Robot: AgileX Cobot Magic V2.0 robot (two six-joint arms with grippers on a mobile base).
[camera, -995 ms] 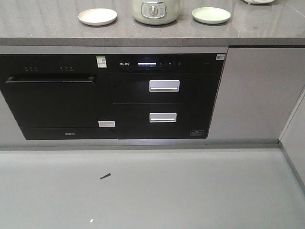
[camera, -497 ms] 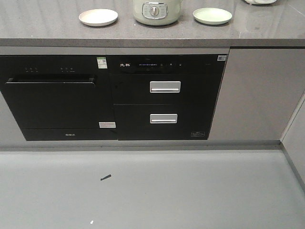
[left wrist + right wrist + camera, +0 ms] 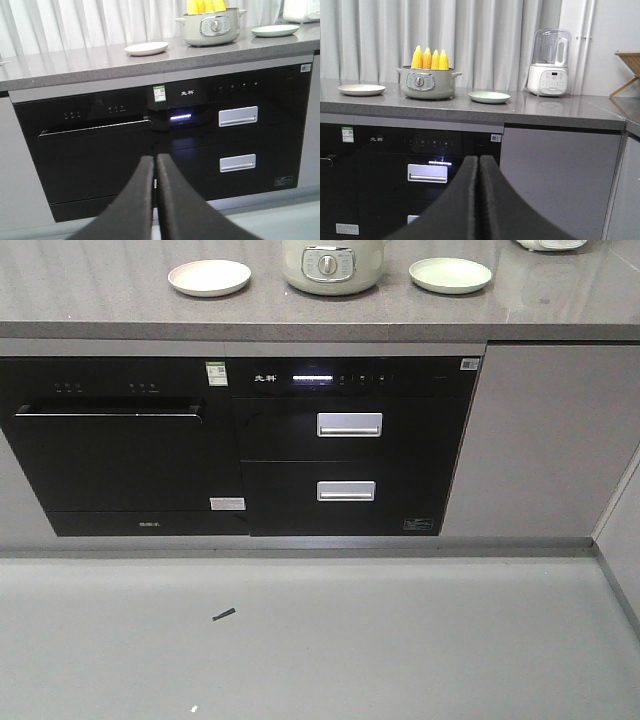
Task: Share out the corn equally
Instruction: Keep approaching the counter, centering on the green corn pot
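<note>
Nearest, the left hand (image 3: pixel 155 161) and right hand (image 3: pixel 479 160), both closed and empty, well short of the pot (image 3: pixel 426 84). Farther, corn (image 3: pixel 430 59) stands upright in the pot, white plate (image 3: pixel 361 89) left of it, green plate (image 3: pixel 489 96) right. Advice: close in squarely, open, grip one cob high, lift vertically.

This is a kitchen. Straight ahead of my jaws, a grey stone tabletop (image 3: pixel 545 112) tops a black built-in door appliance (image 3: pixel 110 460) and a two-drawer unit (image 3: pixel 350 455). Up beyond my jaws stand an electric cooker (image 3: pixel 426 82), a cream plate (image 3: pixel 361 89), a green plate (image 3: pixel 489 96) and a blender (image 3: pixel 549 62).
</note>
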